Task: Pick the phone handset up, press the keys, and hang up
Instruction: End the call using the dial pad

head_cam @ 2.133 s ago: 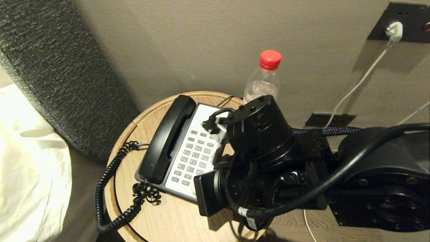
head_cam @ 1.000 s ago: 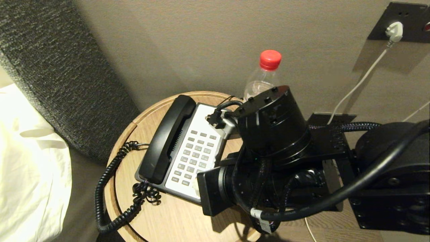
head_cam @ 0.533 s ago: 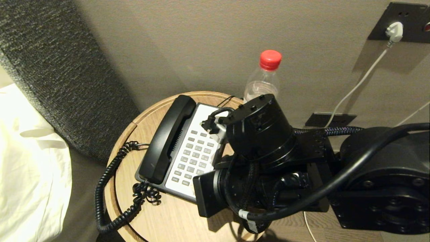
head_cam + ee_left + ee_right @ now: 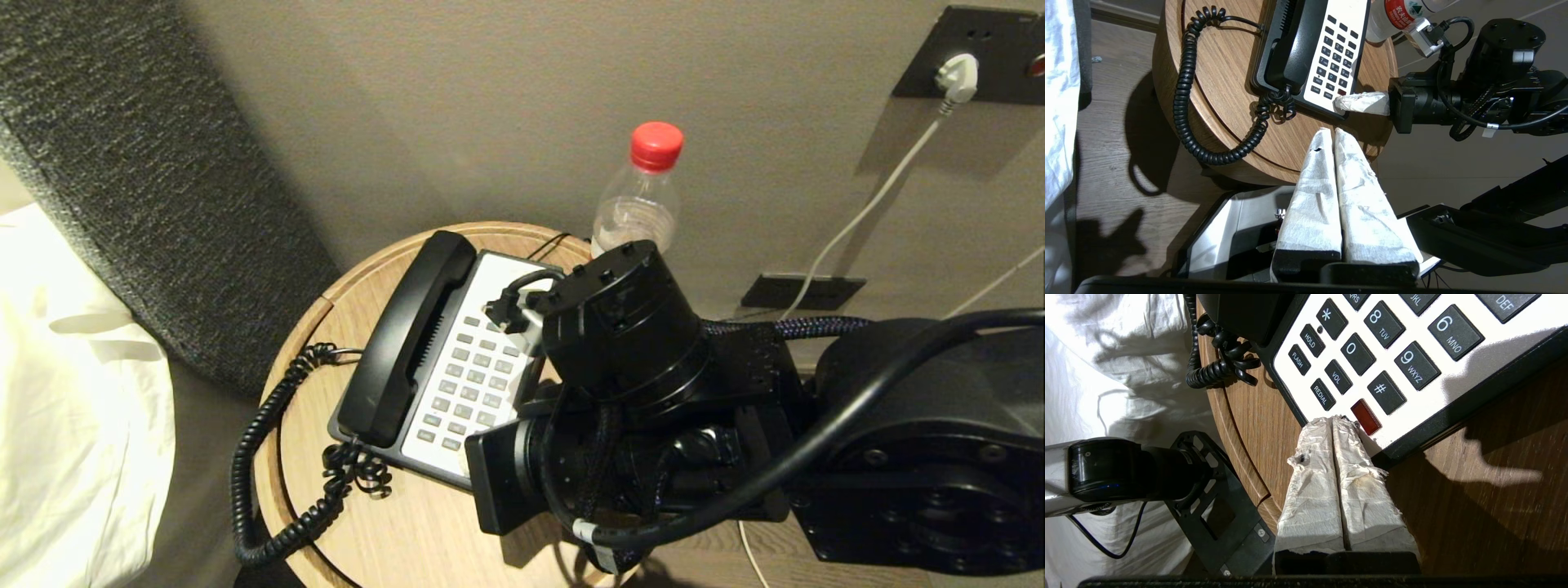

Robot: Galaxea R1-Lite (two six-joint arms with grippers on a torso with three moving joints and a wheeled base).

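Shift: since a second ago the right arm has been lowered back toward the keypad.
Right fingers (image 4: 1336,424): pressed together, tips set at the keypad's near edge beside the red key (image 4: 1366,416).
Left fingers (image 4: 1331,136): pressed together, held off the worktop (image 4: 1237,106).
Phone handset (image 4: 406,336): resting in its cradle on the phone base (image 4: 490,286).
Risk: a neighbouring key may be struck, or the base pushed toward the water bottle (image 4: 638,196).
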